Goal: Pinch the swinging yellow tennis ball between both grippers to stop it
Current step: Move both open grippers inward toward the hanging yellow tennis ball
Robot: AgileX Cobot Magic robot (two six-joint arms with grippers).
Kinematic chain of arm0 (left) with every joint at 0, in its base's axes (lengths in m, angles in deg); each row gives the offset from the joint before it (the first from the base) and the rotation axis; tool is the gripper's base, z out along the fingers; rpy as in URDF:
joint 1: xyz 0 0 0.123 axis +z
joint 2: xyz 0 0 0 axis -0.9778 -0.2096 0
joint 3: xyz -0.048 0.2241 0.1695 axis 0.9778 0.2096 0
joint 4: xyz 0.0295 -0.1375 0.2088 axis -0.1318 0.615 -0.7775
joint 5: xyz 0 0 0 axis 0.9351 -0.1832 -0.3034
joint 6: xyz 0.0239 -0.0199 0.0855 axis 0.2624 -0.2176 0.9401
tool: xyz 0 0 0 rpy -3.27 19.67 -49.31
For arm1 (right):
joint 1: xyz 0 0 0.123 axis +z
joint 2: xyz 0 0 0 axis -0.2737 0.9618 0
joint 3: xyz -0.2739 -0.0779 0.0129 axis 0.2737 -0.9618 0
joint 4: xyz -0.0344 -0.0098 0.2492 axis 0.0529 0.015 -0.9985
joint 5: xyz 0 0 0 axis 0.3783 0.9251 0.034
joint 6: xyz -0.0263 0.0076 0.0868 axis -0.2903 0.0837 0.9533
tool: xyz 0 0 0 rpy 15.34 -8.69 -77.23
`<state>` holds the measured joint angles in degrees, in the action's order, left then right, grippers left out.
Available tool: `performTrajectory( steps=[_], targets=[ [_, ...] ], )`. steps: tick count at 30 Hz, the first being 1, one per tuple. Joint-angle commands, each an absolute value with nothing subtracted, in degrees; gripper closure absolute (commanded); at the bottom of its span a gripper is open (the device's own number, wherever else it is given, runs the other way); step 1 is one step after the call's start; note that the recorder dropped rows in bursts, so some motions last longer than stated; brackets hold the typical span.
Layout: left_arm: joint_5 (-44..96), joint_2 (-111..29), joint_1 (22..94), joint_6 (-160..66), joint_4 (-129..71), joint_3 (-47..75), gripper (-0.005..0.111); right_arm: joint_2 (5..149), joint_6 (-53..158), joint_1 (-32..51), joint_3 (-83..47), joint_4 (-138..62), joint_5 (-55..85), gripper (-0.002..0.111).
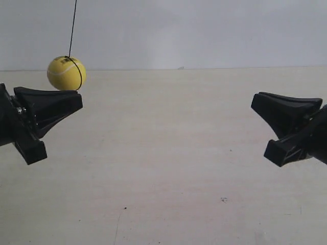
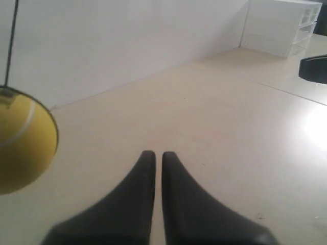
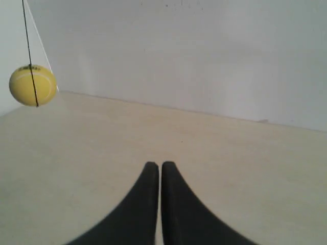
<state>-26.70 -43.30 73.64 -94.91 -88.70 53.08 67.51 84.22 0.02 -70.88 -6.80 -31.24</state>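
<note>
Closest in, the left gripper (image 2: 154,155) is showing its two fingers (image 2: 133,199) drawn almost together, only a slit between them, holding nothing; the right gripper (image 3: 154,166) is sitting the same way. The ball (image 1: 66,73) is hanging on its string (image 1: 73,25) just over the left gripper's tip, perhaps grazing it, and well apart from the right gripper, clear of the table (image 1: 168,153). Pinching well is likely calling for both grippers to be lifting to ball height and meeting it from opposite sides together, the right one crossing the wide gap, tips pressing through the ball's middle so they are squeezing rather than batting it away.
</note>
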Motion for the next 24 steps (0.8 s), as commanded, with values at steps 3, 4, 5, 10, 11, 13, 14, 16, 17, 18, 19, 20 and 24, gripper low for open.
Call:
performTrajectory(
  steps=[3,4,5,10,11,13,14,16,17,18,19,20,24],
  targets=[
    [-23.56,-44.88,72.71,-84.6,-78.68,52.67,0.102,72.71,80.68,0.08,-70.2,-5.69,-36.19,0.108],
    [-23.56,-45.17,72.71,-83.23,-77.29,52.67,0.102,73.04,80.52,0.08,-70.2,-5.69,-36.58,0.108],
    [-23.56,-45.45,72.71,-82.15,-76.29,52.67,0.102,73.2,80.37,0.08,-70.2,-5.56,-37.01,0.108],
    [-29.93,-50.8,71.59,-81.2,-74.66,52.67,0.102,73.2,80.25,0.08,-70.2,-5.47,-38.43,0.108],
    [-31.35,-52.18,70.75,-81.04,-74.67,52.55,0.102,73.2,80.25,0.08,-70.2,-5.47,-39.13,0.108],
    [-31.47,-54.66,68.79,-79.96,-75.23,51.6,0.102,73.2,80.25,0.08,-70.2,-5.47,-40.16,0.108],
    [-31.19,-55.52,68.02,-79.24,-75.23,51.17,0.102,73.2,80.25,0.08,-70.2,-5.47,-40.27,0.108],
    [-31.07,-57.46,66.51,-78.15,-74.68,50.02,0.102,73.2,79.92,0.08,-70.2,-5.47,-40.26,0.108],
    [-31.2,-59.03,65.44,-77.71,-74.25,48.52,0.102,73.2,79.92,0.08,-70.2,-5.47,-40.26,0.108],
    [-31.2,-59.68,65.01,-77.71,-74.1,47.63,0.102,73.2,79.92,0.08,-70.2,-5.47,-40.5,0.108],
    [-30.99,-60.69,64.48,-77.71,-73.98,46.0,0.102,73.2,79.92,0.08,-69.91,-5.47,-40.63,0.108],
    [-30.99,-61.2,64.48,-77.71,-73.98,45.27,0.102,73.2,79.92,0.08,-69.57,-4.93,-40.28,0.108],
    [-30.96,-63.99,64.48,-77.71,-72.76,43.77,0.102,73.2,81.94,0.08,-68.22,-2.22,-39.68,0.108]
  ],
)
